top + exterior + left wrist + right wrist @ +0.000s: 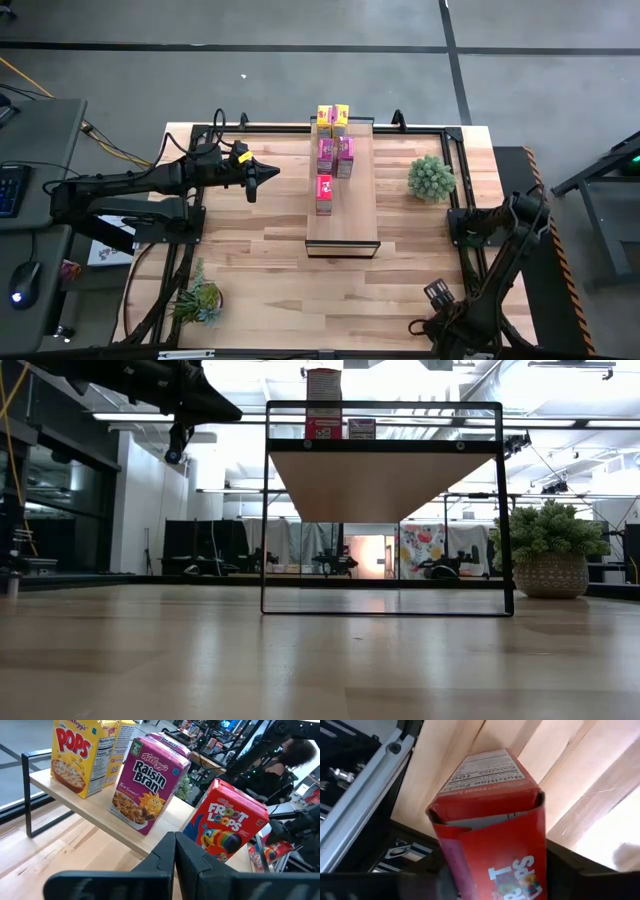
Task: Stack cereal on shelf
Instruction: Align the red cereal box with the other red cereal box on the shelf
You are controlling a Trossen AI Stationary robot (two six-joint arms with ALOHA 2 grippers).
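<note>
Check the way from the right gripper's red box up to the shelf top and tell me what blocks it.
Nothing visible blocks it. The right gripper sits at the table's near right corner, closing on a red cereal box. Bare tabletop lies between it and the shelf, whose near end is free. The potted plant stands off to the right of that line.

Shelf (342,215) standing mid-tabletop (260,260). On it, cereal boxes (335,150) lined far to near. Left end effector (268,171) left of shelf. Plant (431,178) right, another (199,300) near-left.
</note>
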